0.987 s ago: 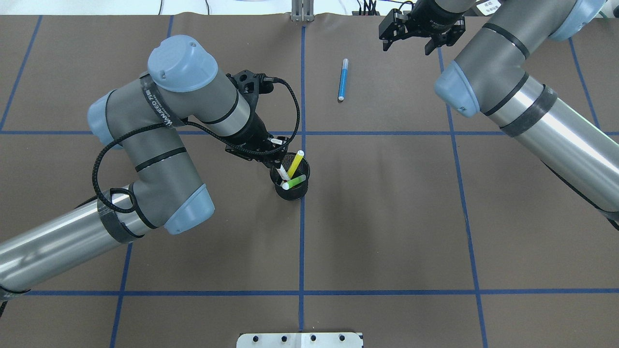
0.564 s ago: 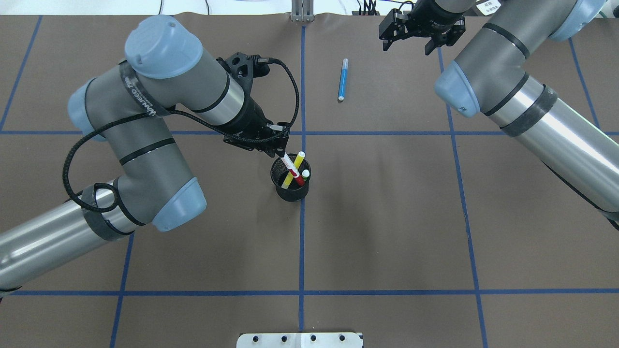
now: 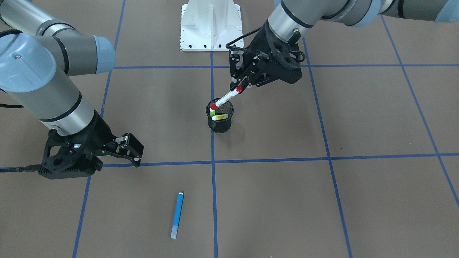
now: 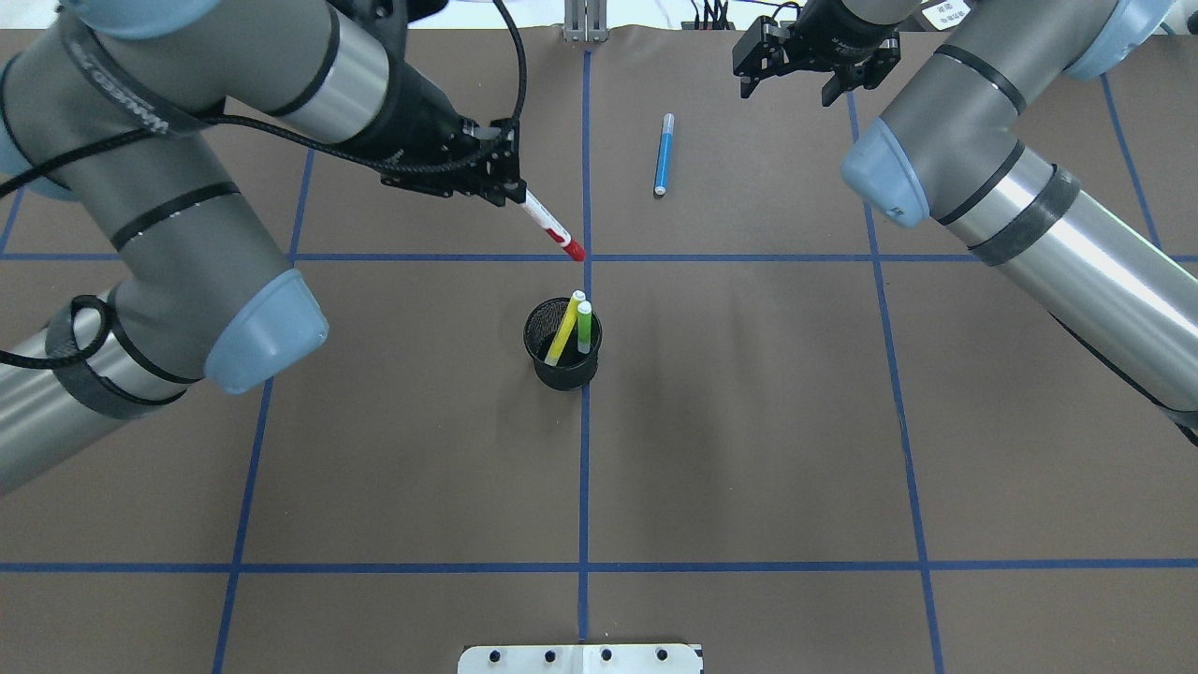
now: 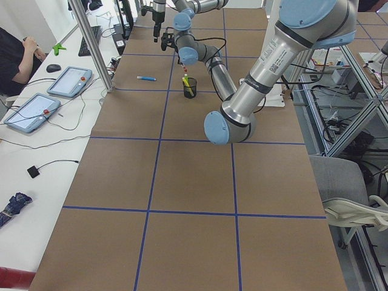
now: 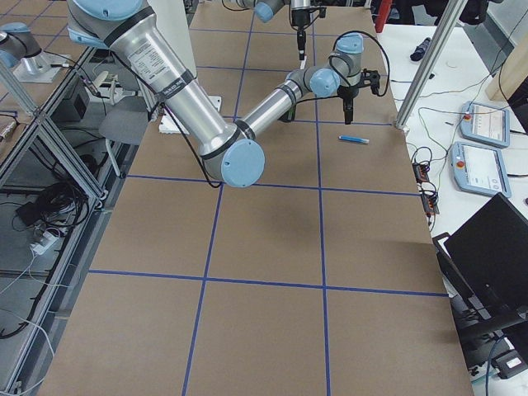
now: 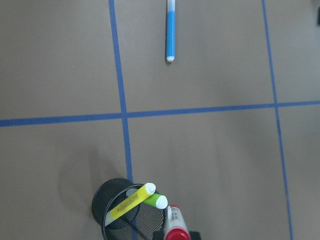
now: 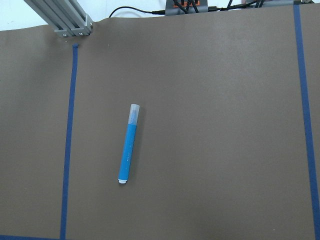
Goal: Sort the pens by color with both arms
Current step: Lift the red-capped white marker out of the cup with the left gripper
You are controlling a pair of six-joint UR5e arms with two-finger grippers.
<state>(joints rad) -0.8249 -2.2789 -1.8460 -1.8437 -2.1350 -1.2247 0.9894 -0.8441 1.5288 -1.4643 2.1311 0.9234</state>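
Observation:
My left gripper (image 4: 513, 187) is shut on the upper end of the white pen with red ends (image 4: 550, 225), (image 3: 226, 97). The pen hangs tilted, its lower red end just above the black mesh cup (image 4: 562, 373), (image 3: 220, 126). In the cup stand the yellow pen (image 4: 563, 329) and the lime green pen (image 4: 584, 326), both leaning against the rim. The blue pen (image 4: 664, 154), (image 8: 127, 150) lies flat on the brown mat at the far side. My right gripper (image 4: 786, 94), (image 3: 138, 156) hovers open beside it, holding nothing.
Blue tape lines divide the mat into squares. The white bolted base (image 4: 580, 658) sits at the near edge and an aluminium post (image 4: 585, 23) at the far edge. A seated person (image 5: 15, 54) and tablets are at the side bench.
My left gripper has lifted the red-and-white pen out of the cup and drawn it up. The green pen shifted in the cup. The right arm stayed put.

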